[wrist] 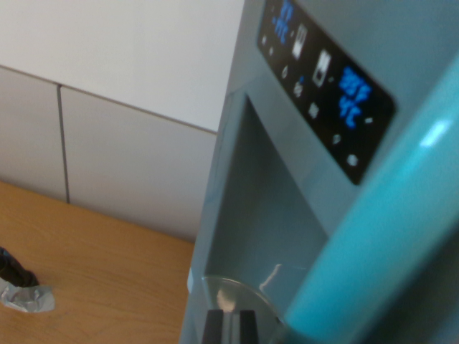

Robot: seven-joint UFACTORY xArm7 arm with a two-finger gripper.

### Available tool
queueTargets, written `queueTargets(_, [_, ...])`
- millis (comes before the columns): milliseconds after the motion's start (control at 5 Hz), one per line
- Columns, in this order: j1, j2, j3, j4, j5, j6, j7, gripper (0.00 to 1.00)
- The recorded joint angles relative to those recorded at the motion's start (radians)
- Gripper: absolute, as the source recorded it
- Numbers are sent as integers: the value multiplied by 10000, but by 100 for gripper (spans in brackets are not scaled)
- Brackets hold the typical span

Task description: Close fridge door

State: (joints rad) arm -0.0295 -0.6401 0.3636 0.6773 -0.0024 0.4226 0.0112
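Fridge door (287,215), teal, fills our wrist view's right, tilted, just ahead of us. Claw (229,326): two dark fingertips at the bottom edge, narrow gap, nothing pinched; contact with the dispenser tray (237,290) we cannot tell. Risk, as we judge it: pushing at the dispenser recess (265,208) or control panel (323,82) instead of flat door. Beyond: wooden tabletop (107,265), foil scrap (27,297), tiled wall (122,107).

gripper (228,326): cut off at bottom edge | display digits (353,95): blurred, unreadable
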Motion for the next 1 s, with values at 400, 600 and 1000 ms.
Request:
queueTargets(400, [-5,624,-79,328,4,-7,0,100])
queueTargets(600, [-8,1064,-391,541,4,-10,0,100])
queueTargets(1000, [-9,1314,-870,674,4,-10,0,100])
